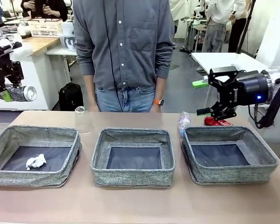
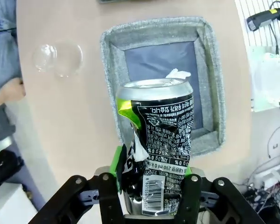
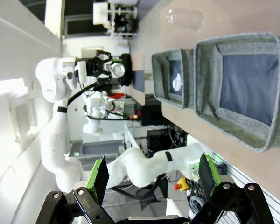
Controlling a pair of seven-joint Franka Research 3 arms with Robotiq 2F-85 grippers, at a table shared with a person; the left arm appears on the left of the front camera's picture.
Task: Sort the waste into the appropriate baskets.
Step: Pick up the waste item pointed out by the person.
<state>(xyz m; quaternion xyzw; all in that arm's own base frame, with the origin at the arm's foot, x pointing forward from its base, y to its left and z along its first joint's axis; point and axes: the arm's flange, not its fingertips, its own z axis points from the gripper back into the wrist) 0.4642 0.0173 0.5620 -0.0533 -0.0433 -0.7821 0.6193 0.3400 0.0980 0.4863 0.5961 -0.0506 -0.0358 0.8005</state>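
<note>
Front view, near to far. At 6 o'clock, three grey baskets in a row: left basket [image 1: 32, 178] holding a crumpled tissue [image 1: 36, 162], middle basket [image 1: 133, 178] and right basket [image 1: 233, 173] bare. Just beyond, on the table: clear cup [image 1: 82, 119] at 11 o'clock of the middle basket, water bottle [image 1: 183, 123] at 11 and red can [image 1: 217, 122] at 12 o'clock of the right one. At 9 o'clock, raised, left gripper [image 1: 8, 92] clamped on the dark can [image 1: 24, 93]; at 3 o'clock, right gripper [image 1: 214, 95] spread wide, holding nothing. Step in hand, as judged: carrying the can to a bin. Next: probably a basket other than the tissue's, centring above it, lowering, releasing.
</note>
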